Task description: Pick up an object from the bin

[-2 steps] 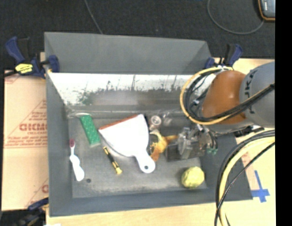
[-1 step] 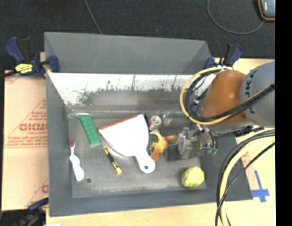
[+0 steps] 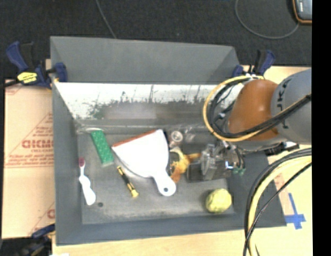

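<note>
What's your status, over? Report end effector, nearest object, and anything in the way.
End effector low in bin, right side. Nearest: yellow-orange toy, just view-left of it. White scoop crowds the toy's far side; yellow-green ball lies apart.

Green block (image 3: 101,147); white scoop (image 3: 146,154); yellow-green ball (image 3: 219,200); grey bin (image 3: 144,60).

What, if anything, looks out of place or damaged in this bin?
Nothing stands out. The white scoop, green block, white toothbrush and yellow-green ball lie loose on the bin floor, none visibly broken or spilled. The tool is beside a small orange thing.
</note>
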`<act>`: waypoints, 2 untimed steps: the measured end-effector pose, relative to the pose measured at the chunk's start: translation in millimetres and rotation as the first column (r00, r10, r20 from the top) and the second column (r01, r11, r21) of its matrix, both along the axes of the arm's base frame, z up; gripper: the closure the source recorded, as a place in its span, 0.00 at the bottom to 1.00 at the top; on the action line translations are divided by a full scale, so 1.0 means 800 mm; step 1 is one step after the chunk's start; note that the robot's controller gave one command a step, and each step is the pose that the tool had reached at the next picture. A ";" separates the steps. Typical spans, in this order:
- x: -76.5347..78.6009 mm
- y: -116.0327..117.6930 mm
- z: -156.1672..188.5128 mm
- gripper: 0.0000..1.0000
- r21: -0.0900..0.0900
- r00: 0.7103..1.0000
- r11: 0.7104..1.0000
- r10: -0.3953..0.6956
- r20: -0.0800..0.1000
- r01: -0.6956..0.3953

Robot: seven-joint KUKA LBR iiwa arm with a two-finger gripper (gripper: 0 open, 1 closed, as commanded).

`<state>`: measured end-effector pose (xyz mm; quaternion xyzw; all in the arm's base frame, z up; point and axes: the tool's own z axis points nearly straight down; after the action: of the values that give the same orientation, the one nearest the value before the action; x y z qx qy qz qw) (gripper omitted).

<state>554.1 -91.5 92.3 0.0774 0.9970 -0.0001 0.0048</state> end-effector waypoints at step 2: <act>0.002 -0.002 0.016 1.00 0.000 1.000 1.000 -0.002 0.002 0.002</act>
<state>556.0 -93.1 105.5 0.0783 0.9969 0.0000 0.0056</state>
